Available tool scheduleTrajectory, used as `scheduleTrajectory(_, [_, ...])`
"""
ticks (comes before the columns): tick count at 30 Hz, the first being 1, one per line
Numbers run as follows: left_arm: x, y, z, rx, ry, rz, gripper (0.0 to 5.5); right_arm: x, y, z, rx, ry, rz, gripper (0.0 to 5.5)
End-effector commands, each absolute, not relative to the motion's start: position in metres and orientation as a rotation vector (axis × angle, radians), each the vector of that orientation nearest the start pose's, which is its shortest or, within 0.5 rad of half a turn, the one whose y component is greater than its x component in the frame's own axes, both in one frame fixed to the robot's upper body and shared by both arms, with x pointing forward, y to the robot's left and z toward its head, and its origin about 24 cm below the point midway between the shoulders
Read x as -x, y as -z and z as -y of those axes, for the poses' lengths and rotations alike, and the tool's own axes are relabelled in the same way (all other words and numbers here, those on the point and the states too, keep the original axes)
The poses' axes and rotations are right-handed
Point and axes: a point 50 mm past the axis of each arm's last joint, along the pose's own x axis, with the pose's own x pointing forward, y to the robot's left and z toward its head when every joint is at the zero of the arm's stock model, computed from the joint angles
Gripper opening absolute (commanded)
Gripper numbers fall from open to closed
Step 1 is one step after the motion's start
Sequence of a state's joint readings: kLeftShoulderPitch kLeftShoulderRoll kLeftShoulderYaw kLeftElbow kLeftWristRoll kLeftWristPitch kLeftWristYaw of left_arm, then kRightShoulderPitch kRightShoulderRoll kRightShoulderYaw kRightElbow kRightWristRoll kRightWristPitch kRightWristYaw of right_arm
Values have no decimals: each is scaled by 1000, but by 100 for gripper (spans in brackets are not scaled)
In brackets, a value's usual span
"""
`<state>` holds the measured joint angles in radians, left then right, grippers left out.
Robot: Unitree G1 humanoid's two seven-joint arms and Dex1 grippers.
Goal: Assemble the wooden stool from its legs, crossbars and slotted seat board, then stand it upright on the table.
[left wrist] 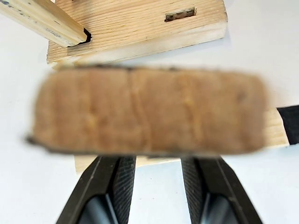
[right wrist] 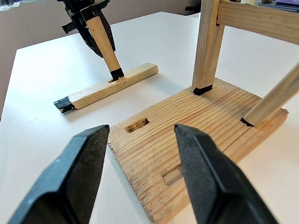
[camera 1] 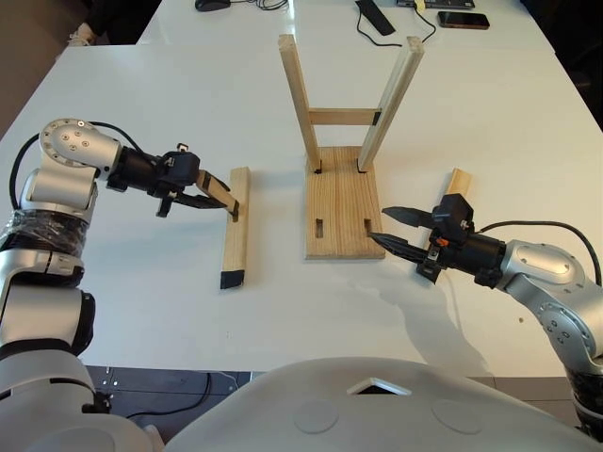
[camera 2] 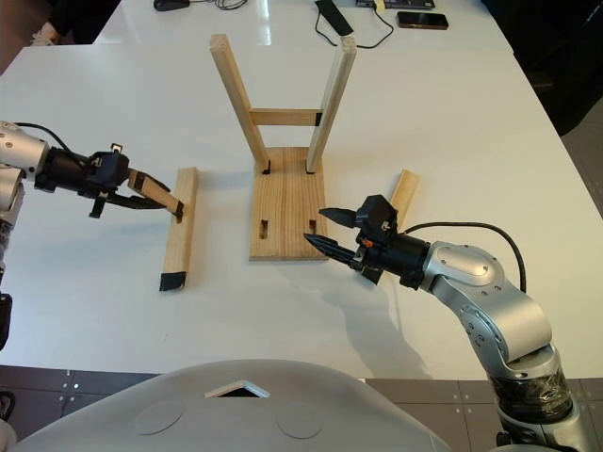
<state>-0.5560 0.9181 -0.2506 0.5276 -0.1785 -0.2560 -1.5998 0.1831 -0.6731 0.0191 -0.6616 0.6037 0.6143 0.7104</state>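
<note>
The left gripper (camera 1: 196,195) was pinched on a short crossbar (camera 1: 219,193). Its black-tipped end was set in the slot of a flat leg (camera 1: 236,231), left of the seat board (camera 1: 339,202). The right gripper (camera 1: 379,224) was spread wide at the seat board's near right corner. It was judged that the crossbar should be pushed in straight and firm, with the flat leg kept still. 2 standing legs (camera 1: 297,99) were fixed at the seat board's far end, and 2 near slots (camera 1: 319,227) were bare. All parts were pale, grainy, square-edged wood.
</note>
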Motion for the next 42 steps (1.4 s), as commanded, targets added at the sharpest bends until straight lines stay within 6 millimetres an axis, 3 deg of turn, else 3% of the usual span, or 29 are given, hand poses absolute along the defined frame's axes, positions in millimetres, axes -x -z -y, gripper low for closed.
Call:
scheduleTrajectory(1, [-276, -116, -273, -756, 1457, -569, 130, -177, -108, 163, 72, -1031, -312, 257])
scheduleTrajectory(4, [-274, -122, -271, -754, 1462, -573, 130, -176, -107, 162, 71, -1017, -307, 257])
scheduleTrajectory(11, [-258, -115, -274, -770, 1465, -623, 130, -175, -104, 161, 78, -993, -301, 257])
scheduleTrajectory(21, [-248, -66, -273, -621, 1498, -814, 130, -176, -100, 161, 111, -1013, -322, 257])
scheduleTrajectory(28, [-248, -54, -269, -547, 1507, -834, 130, -174, -96, 161, 127, -1024, -344, 257])
scheduleTrajectory(36, [-241, -39, -278, -387, 1432, -848, 130, -173, -93, 162, 146, -1024, -362, 257])
scheduleTrajectory(42, [-233, -30, -274, -324, 1406, -843, 130, -175, -99, 165, 155, -1033, -352, 257])
